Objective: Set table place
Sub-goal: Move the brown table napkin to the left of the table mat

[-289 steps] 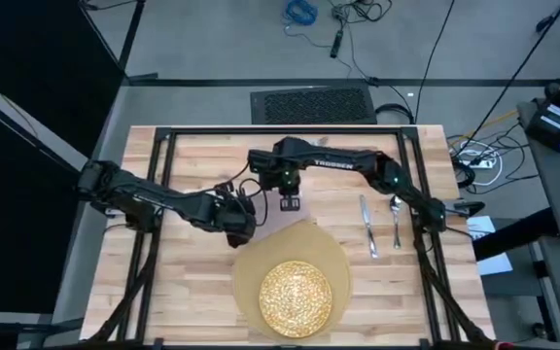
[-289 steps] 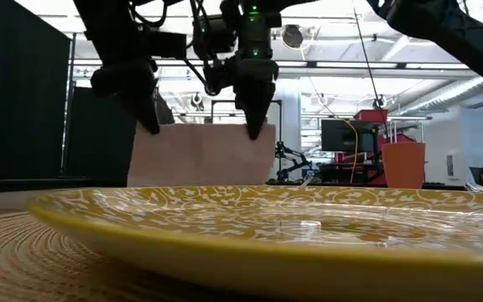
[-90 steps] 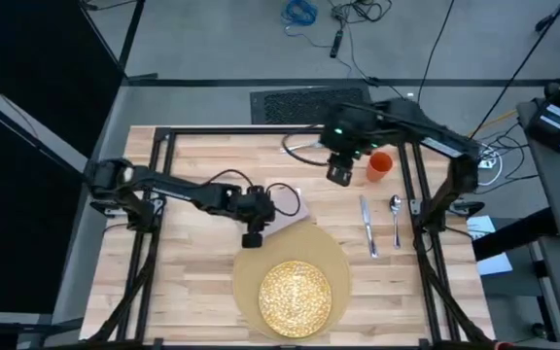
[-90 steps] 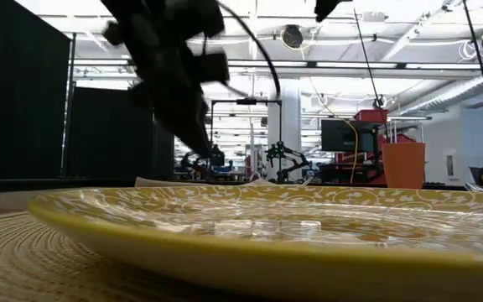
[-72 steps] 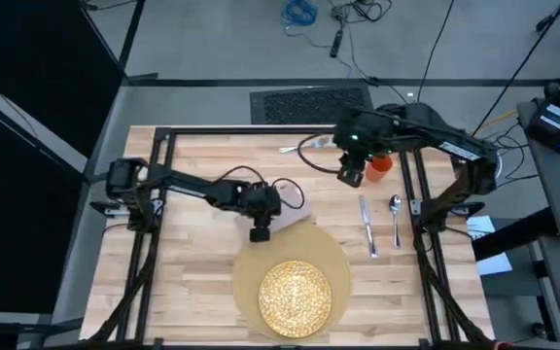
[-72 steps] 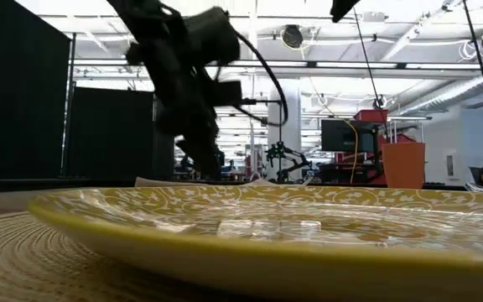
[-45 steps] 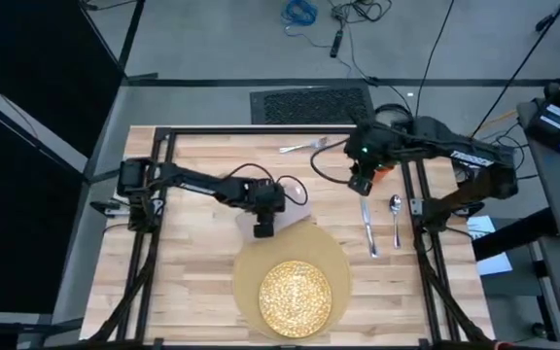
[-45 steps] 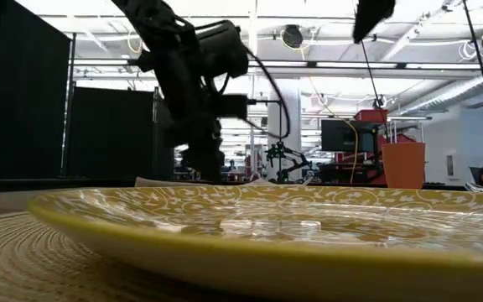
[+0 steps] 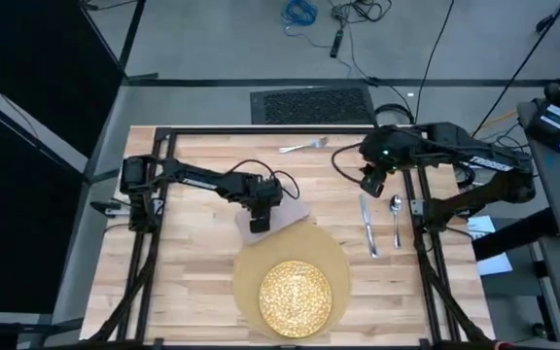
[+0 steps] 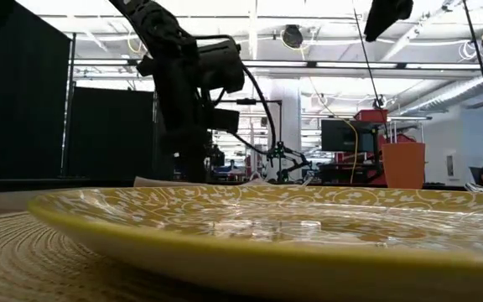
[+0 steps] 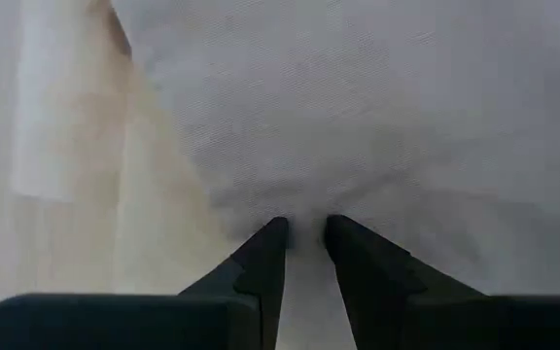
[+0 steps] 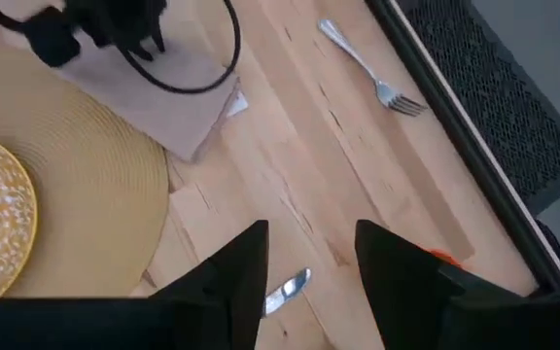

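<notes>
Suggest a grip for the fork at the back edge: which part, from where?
Likely the fork handle near its middle, from straight above, jaws across the thin shaft. It lies flat and diagonal on bare table, clear of the napkin, tines toward the frame. The right gripper hovers open closest; the left gripper is down on the napkin.

Lighting's pretty even from overhead, so the table [image 9: 202, 282] only gets soft shadows under the arms. Low view is backlit by bright ceiling lights, arms nearly silhouettes, plate [image 10: 250, 231] blurry up close. Left wrist view is washed out, napkin [image 11: 377, 107] soft.
</notes>
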You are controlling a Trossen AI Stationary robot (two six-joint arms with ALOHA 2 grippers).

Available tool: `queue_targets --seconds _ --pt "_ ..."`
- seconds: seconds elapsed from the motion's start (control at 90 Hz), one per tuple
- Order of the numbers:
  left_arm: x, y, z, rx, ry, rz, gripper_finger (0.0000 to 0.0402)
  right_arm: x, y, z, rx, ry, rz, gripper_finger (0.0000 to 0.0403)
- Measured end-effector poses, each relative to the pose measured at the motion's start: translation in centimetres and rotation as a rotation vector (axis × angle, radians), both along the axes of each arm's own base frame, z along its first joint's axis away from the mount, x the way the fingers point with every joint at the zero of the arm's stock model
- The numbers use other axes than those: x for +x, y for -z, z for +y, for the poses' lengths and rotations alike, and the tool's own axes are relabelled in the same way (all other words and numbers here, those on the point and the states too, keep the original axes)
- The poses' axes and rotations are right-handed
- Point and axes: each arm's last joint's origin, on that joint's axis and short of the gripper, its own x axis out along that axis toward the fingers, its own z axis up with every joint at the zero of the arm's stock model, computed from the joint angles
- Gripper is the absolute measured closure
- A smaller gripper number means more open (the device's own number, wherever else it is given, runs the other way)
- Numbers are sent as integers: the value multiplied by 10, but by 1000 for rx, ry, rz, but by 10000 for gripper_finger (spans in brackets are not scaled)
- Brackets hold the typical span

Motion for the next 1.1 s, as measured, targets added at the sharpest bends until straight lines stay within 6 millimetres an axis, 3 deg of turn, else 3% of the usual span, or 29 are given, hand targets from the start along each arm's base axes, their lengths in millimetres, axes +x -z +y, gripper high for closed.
queue_targets --seconds 0.356,0.8,1.1 --pt "-31 2 -6 -90 -257 292 328 -5 -4 1 -10 -8 -24 261" --pt "-71 11 -69 -174 -425 649 328 -4 -4 1 -12 -67 -27 261" --pt "-80 12 -125 -286 -564 709 328 -3 -4 3 2 -142 -22 261"
